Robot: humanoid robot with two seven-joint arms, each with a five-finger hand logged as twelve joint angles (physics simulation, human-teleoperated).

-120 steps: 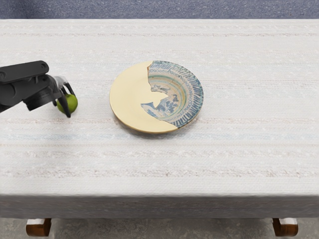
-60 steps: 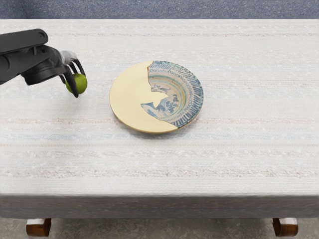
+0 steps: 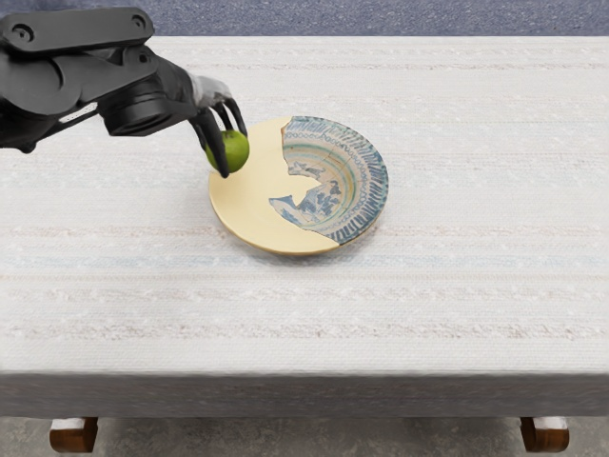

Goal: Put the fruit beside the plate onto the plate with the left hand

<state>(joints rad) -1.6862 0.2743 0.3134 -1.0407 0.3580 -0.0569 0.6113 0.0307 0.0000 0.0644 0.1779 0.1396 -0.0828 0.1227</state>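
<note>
Bright, even simulator light on a sharp render
Soft light falls from above onto the pale woven-cloth bench point(image 3: 457, 314): its top reads near white, its front face a duller grey, and the space beneath is dim. The round yellow plate with a blue pattern point(image 3: 249, 205) casts only a thin dark line along its lower rim. The matte black left hand point(image 3: 205, 114) shows faint grey highlights on its upper surfaces, and the small round green fruit point(image 3: 235, 150) in its fingers is evenly lit. Edges are crisp to every corner and the bench lines run straight
</note>
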